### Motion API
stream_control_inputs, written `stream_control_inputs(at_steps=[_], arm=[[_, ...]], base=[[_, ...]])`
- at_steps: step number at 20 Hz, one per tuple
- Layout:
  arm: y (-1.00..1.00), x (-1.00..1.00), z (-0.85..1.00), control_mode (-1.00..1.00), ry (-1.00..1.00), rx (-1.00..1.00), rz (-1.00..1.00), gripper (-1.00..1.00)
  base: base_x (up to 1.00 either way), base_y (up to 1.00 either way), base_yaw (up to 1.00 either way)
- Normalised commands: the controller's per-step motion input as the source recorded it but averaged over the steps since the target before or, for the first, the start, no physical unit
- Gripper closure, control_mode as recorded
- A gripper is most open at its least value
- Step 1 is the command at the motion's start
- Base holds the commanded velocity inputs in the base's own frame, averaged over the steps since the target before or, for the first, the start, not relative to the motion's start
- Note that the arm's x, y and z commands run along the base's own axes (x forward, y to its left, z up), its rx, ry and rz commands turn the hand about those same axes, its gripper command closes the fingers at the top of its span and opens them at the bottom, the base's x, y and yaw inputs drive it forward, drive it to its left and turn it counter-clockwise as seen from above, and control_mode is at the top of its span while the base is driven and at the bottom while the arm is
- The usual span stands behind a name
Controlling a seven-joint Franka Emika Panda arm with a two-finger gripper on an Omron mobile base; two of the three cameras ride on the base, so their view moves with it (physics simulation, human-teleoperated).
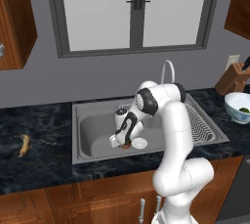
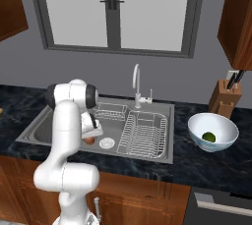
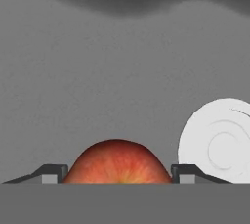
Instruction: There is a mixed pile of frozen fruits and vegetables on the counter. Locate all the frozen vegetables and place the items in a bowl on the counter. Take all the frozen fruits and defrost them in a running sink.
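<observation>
Down in the sink (image 1: 95, 132), my gripper (image 1: 124, 141) is shut on the red-orange frozen fruit (image 3: 117, 159), whose sides touch both fingertips (image 3: 54, 173). It hangs just above the basin floor beside the round drain (image 3: 219, 142). The fruit also peeks out below the hand in the base views (image 2: 88, 140). The banana-like frozen fruit (image 1: 23, 145) lies on the counter (image 1: 39, 169) far left of the sink. The white bowl (image 2: 212, 130) stands on the counter to the right and holds the green frozen vegetable (image 2: 209, 136).
A curved silver faucet (image 2: 137, 84) rises behind the basin. A wire rack (image 2: 145, 135) fills the sink's right part. A wooden knife block (image 2: 224, 101) stands behind the bowl. My own arm crosses the sink's front edge.
</observation>
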Motion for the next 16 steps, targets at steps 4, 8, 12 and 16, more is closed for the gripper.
stream_control_inputs(at_steps=[4,8,12,16], arm=[[-0.28,0.32,-0.36,-1.0,0.0,0.01,-0.27,1.0],[-0.05,0.21,-0.29,-1.0,-0.02,0.0,-0.2,-1.0],[0.01,0.0,-0.03,-1.0,-0.03,0.0,-0.06,-1.0],[0.0,-0.01,0.04,-1.0,0.0,0.0,0.0,-1.0]], base=[[0.0,0.0,0.0],[0.0,0.0,0.0],[0.0,0.0,0.0],[0.0,0.0,0.0]])
